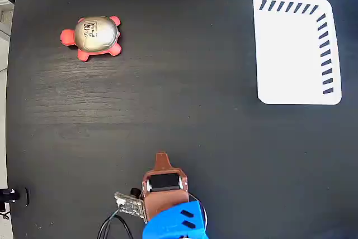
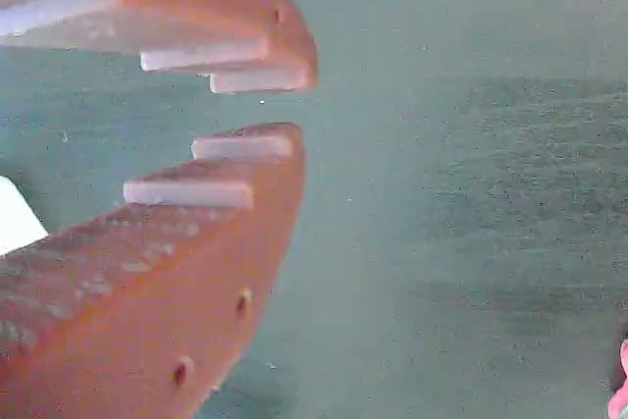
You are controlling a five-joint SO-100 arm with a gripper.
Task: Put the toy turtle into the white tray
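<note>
The toy turtle (image 1: pixel 94 36), with red-orange head and legs and a shiny beige shell bearing a dark mark, sits on the black table at the upper left of the fixed view. Over at the upper right lies the white tray (image 1: pixel 293 54), flat, with dark slanted stripes along its top and right edges. My gripper (image 1: pixel 161 159) is low in the middle of that view, far from both, pointing up the picture. In the wrist view its orange jaws (image 2: pixel 299 103) stand almost together with only a narrow gap and nothing between them. A pink sliver (image 2: pixel 620 401) shows at the lower right edge.
The dark table (image 1: pixel 184 110) stretches bare between the turtle, the tray and the arm. My blue arm body (image 1: pixel 176 222) and a small circuit board with wires (image 1: pixel 127 204) sit at the bottom edge. The table's left edge runs beside a pale floor.
</note>
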